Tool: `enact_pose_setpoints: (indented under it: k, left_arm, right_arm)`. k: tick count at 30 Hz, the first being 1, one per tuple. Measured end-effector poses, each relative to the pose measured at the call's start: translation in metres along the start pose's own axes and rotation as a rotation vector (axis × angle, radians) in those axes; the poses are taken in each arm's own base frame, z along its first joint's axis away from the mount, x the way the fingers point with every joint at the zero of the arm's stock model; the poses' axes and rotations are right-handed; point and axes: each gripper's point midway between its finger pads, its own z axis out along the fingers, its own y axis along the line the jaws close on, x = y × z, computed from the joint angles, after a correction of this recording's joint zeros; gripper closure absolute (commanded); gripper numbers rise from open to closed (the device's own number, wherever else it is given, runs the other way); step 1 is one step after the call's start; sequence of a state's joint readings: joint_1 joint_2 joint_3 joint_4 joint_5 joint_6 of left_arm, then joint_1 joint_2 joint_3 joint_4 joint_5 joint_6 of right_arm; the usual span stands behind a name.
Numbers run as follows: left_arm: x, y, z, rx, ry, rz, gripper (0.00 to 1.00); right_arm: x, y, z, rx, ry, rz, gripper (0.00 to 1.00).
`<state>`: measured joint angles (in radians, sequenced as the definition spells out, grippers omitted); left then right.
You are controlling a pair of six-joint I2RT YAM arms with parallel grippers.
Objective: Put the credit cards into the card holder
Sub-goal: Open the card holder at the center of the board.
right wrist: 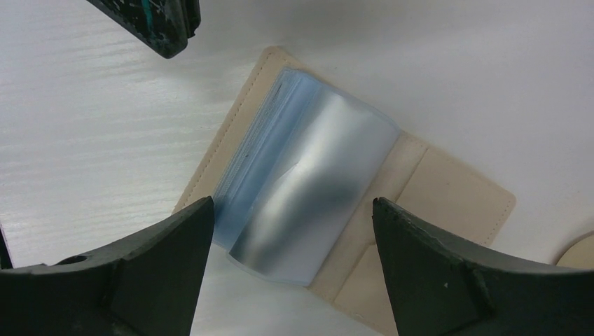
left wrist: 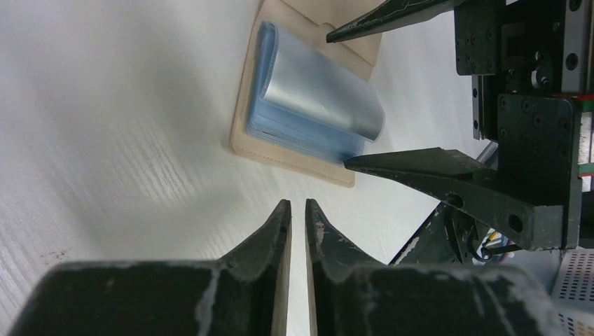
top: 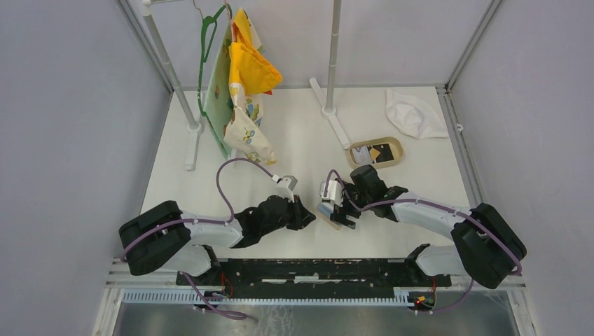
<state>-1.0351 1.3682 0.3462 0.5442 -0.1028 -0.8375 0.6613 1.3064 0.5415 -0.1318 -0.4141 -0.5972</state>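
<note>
The card holder (top: 328,210) lies open on the white table between my two grippers, tan outside with a stack of light blue plastic sleeves (right wrist: 308,196) curling up in its middle. My right gripper (right wrist: 293,201) is open wide, one finger on each side of the sleeves and just above them, holding nothing. My left gripper (left wrist: 297,204) points at the card holder (left wrist: 301,105) from a short way off, with only a narrow slit between its fingers and nothing in it. The credit cards (top: 373,153), yellow, dark and white, lie in the oval tan tray (top: 396,144) behind the right arm.
A clothes rack stands at the back with a green hanger and yellow patterned cloths (top: 245,84); its feet (top: 336,122) reach onto the table. A white cloth (top: 413,112) lies in the back right corner. Walls close in both sides.
</note>
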Motion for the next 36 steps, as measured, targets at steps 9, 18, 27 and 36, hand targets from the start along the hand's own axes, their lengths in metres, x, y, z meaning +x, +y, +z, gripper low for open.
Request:
enact_pose_setpoints:
  k: [9, 18, 27, 36]
  left_arm:
    - [0.002, -0.003, 0.001, 0.009, 0.002, 0.004, 0.81]
    - [0.004, -0.001, 0.001, 0.005, 0.006, 0.005, 0.80]
    - [0.009, 0.004, 0.003, -0.012, 0.022, 0.008, 0.78]
    - [0.008, 0.002, 0.013, -0.021, 0.029, 0.009, 0.85]
  right_arm:
    - [0.001, -0.002, 0.001, 0.005, 0.013, 0.014, 0.21]
    - [-0.004, 0.007, 0.001, -0.042, -0.012, 0.046, 0.50]
    - [-0.008, 0.021, 0.005, -0.112, -0.038, 0.103, 0.62]
    - [-0.012, 0.019, 0.002, -0.110, -0.054, 0.142, 0.34]
